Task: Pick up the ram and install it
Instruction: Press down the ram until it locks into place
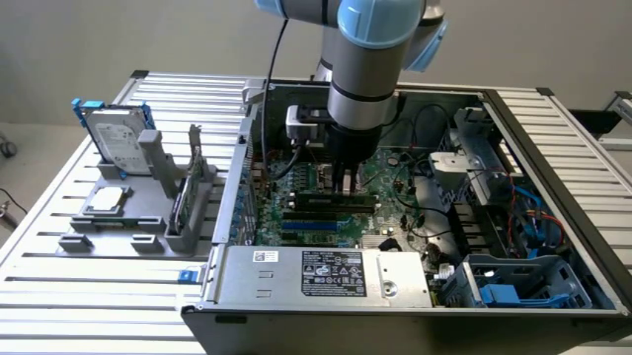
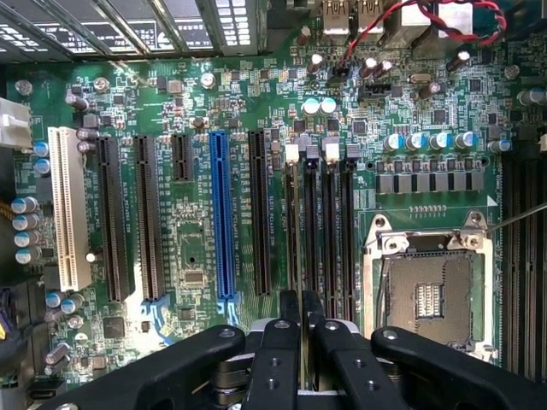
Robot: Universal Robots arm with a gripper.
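Black two-finger gripper clamped on long thin dark circuit-board ram stick, held edge-on just above black memory slots on green motherboard; judged light, stiff, fragile, best gripped mid-length by upper edge.

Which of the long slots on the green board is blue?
The blue slot, the single one standing between black slots; the white slot sits at the far end of the row.
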